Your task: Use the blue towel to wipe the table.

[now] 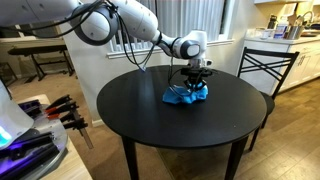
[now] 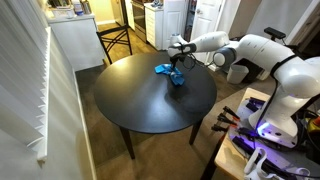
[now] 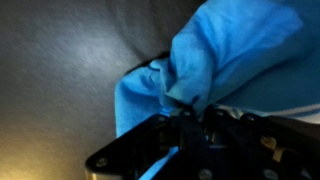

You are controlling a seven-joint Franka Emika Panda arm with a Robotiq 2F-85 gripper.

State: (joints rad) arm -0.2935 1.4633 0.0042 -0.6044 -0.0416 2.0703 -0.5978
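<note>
Slippage risk: tool (image 1: 192, 82) pinches crumpled blue cloth towel (image 1: 184, 97) mid-frame on round black table (image 1: 140, 115).

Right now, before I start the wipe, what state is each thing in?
blue towel: crumpled in a heap on the table, not spread flat.
gripper: down on the towel; nearly shut, holding it.
table: upright, carrying the towel.
chair: upright, beside the table.
</note>
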